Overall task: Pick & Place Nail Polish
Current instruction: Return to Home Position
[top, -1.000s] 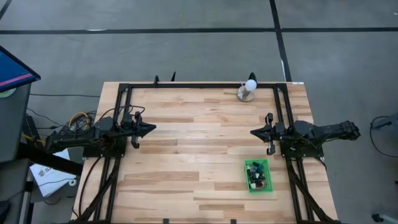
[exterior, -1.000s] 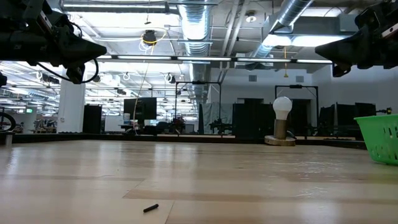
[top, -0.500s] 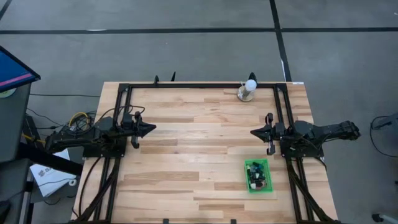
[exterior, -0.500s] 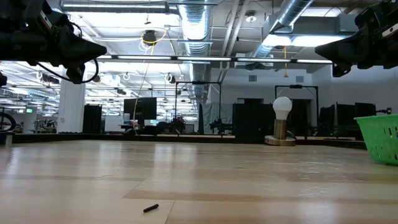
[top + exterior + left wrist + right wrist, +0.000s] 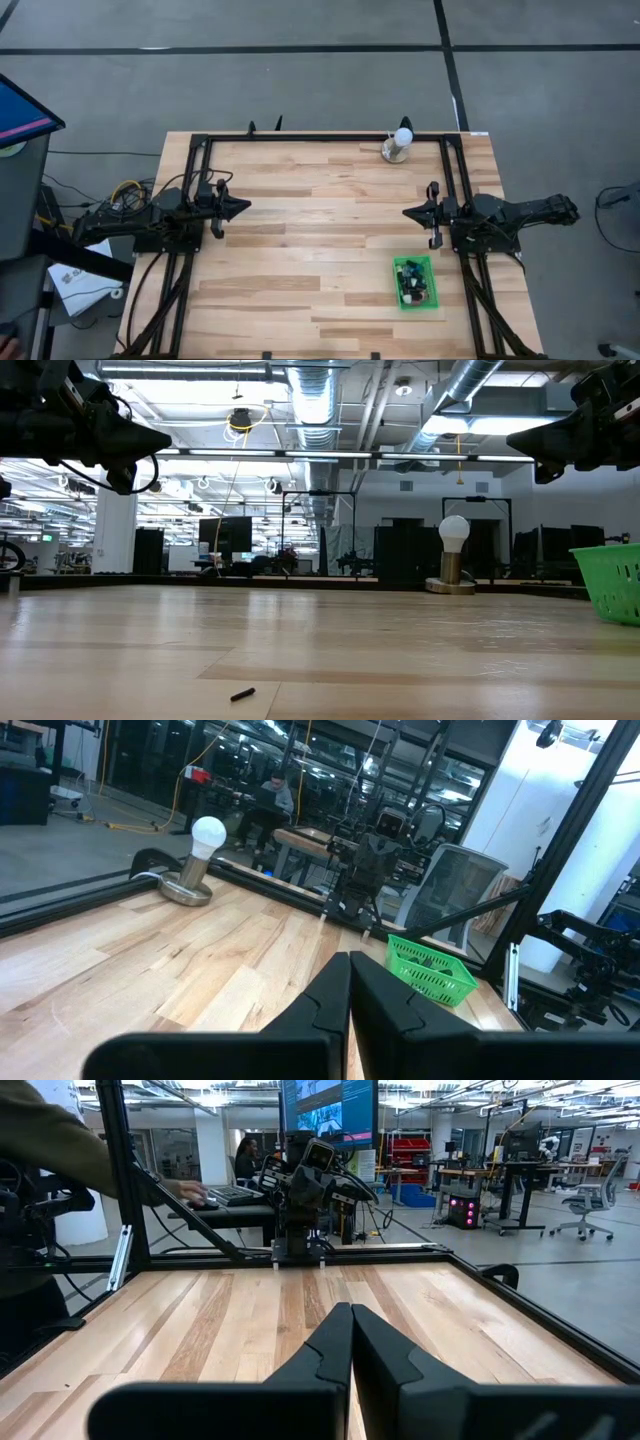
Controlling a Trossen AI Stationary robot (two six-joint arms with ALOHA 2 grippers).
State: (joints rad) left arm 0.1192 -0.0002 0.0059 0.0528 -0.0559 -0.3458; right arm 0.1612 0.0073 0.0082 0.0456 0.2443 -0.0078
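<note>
Left gripper (image 5: pixel 244 207) at table's (image 5: pixel 300 250) left edge, raised above wood, fingers pressed together, grasping nothing. Small dark scrap (image 5: pixel 242 694) near front edge, too small to identify. White ball on metal base (image 5: pixel 400 143) by far edge. Right gripper (image 5: pixel 408 212) at right edge, fingers likewise clenched, empty. Nail polish (image 5: pixel 412 284) piled inside green bin (image 5: pixel 397 272) near front-right corner; bottles too small to count. Bin cut off in low view, contents hidden there.

Left gripper (image 5: pixel 238 207): mine sits left of centre in the high view, fingers (image 5: pixel 325 1005) pressed together, tip aimed at frame centre. Right gripper (image 5: pixel 410 212): right of centre, facing it, fingers (image 5: pixel 325 1352) likewise closed. Both held level.
</note>
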